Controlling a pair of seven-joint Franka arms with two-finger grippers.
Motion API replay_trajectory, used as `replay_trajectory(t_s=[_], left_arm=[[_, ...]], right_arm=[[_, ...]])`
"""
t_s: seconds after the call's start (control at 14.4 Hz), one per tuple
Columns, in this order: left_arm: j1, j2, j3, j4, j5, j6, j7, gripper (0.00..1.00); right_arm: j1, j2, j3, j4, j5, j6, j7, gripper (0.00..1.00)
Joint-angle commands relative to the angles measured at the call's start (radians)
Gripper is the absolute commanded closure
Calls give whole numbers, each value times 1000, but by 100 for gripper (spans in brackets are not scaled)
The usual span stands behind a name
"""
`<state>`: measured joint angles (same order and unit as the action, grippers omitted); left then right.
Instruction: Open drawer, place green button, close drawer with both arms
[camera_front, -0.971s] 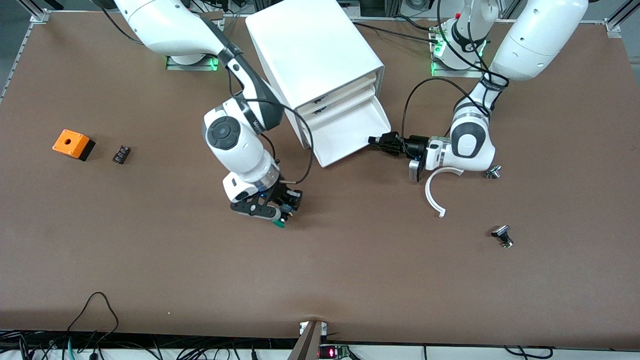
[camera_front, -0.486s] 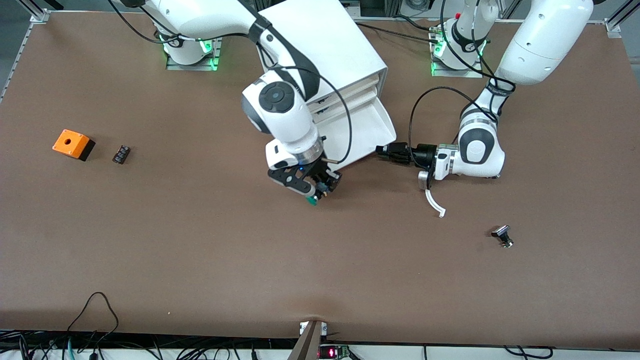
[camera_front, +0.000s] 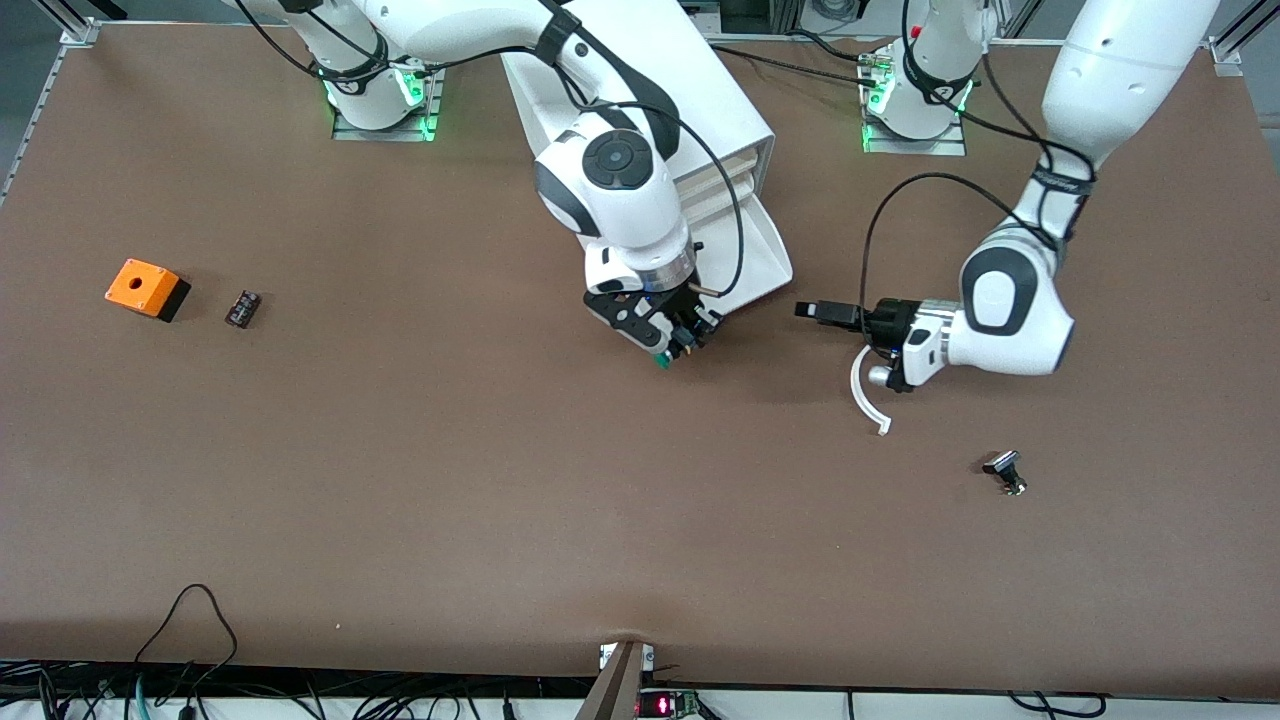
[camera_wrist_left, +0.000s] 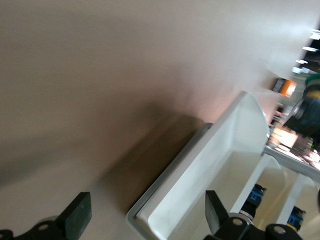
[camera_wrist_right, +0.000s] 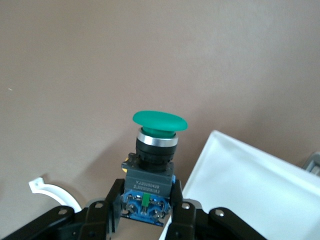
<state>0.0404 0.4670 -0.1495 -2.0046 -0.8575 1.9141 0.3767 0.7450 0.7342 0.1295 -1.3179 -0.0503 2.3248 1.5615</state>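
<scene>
The button (camera_wrist_right: 153, 165) sits clamped by its black body in the right pincer (camera_front: 668, 345), green cap outward, over the tabletop (camera_front: 400, 500) just at the open drawer (camera_front: 757, 262), probably ready for dropping in. The left pincer (camera_front: 818, 312) hovers apart, empty, beside the drawer.

button (camera_wrist_right: 152, 167) label, tiny print, unreadable

Right end effector (camera_front: 672, 345) carried the button (camera_front: 661, 359) beside the drawer (camera_front: 760, 262).
</scene>
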Motion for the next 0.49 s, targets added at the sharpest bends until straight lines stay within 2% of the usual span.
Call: replay_trajectory(t_s=[0.0,0.21,0.42], left_arm=[[-7,-37,7,27,148,-6,-204,0],[-7,-100,4,61,328,-35,-407,0],[-7,-103,10,221,480,-211,-515,0]], right_arm=[[79,71,-50,97,-29,-42,95,100],[117,119,-53,144,-30,-62,170,100],[142,128,-53,152,-30,-64,225,100]])
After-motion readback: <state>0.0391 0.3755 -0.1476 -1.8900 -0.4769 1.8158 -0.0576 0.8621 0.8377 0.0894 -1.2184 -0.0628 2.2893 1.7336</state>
